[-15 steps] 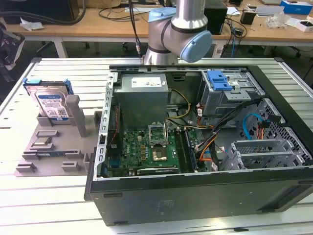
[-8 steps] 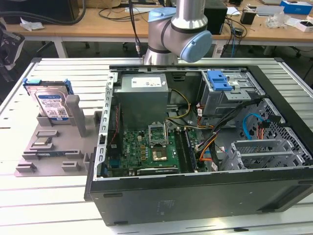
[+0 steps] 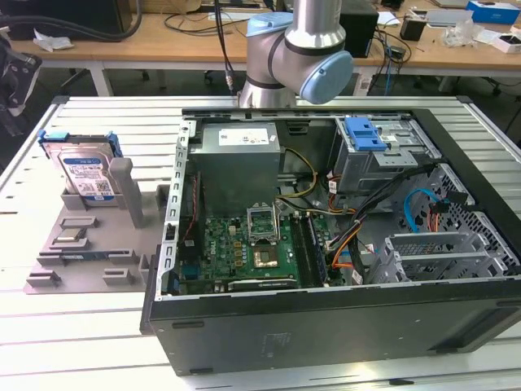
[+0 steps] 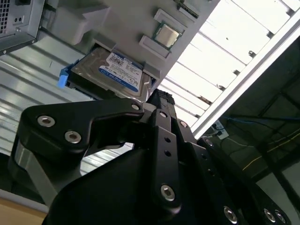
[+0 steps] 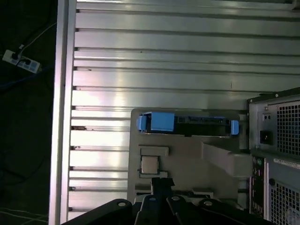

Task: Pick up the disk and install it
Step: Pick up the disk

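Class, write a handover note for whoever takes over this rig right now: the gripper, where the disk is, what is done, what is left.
Gripper: not on the disk; it hangs above the grey holder tray, as both wrist views show.
Disk: stands on edge in a slot of that tray, at the exterior view's left of the open computer case.
Done: nothing that shows; the disk is not yet picked up.
Left: the pick-up and the install into the case.
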